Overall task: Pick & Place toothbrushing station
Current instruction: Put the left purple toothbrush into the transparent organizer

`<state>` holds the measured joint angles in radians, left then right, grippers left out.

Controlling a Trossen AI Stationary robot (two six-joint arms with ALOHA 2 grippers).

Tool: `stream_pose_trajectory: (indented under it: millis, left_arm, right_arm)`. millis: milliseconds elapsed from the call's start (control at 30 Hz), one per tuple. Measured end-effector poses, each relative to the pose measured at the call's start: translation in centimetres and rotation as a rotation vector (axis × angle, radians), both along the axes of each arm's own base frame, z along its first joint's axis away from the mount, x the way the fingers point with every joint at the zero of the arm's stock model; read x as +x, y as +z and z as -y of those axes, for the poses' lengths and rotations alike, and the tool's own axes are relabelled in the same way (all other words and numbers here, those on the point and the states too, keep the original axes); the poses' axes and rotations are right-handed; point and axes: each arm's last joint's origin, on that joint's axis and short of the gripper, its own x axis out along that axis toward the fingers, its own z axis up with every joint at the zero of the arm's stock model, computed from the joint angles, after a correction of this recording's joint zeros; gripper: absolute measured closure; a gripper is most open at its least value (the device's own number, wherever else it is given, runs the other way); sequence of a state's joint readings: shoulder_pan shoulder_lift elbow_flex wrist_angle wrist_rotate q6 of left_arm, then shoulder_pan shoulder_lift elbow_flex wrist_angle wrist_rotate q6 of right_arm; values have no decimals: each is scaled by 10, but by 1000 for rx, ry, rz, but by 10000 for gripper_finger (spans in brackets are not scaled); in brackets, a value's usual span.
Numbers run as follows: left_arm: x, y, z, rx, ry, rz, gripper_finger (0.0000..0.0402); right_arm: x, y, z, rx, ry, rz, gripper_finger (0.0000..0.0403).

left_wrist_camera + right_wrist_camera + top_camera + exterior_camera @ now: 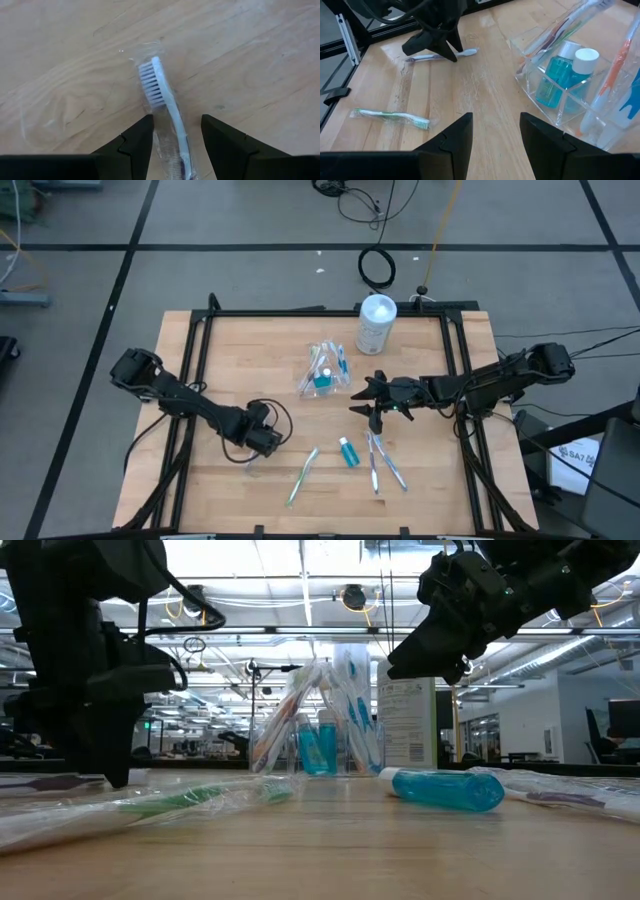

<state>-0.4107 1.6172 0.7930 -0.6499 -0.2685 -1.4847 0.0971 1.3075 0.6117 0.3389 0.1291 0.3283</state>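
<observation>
Pick step in hand: left gripper (176,137), lower left of the high view, fingers spread astride the wrapped toothbrush (162,107) on the table (200,490), needing only to close; right gripper (372,412), spread and empty, waits beside the clear organizer (325,370) at centre.

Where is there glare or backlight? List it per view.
Low view: ceiling lights behind turn the right claw and left arm into silhouettes. Right wrist view: sheen on the table, glints on the clear organizer. Left wrist view: toothbrush wrapper glints.
</observation>
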Motion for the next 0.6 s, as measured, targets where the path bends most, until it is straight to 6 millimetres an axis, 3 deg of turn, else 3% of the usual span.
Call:
stream_pose_trajectory:
  millis: [267, 600]
  left_arm:
    - [1, -3, -1, 29, -6, -6, 232]
    - [3, -4, -2, 40, 31, 31, 350]
  right_arm:
    - [0, 0, 0, 0, 0, 0, 247]
    - [0, 0, 0, 0, 0, 0, 247]
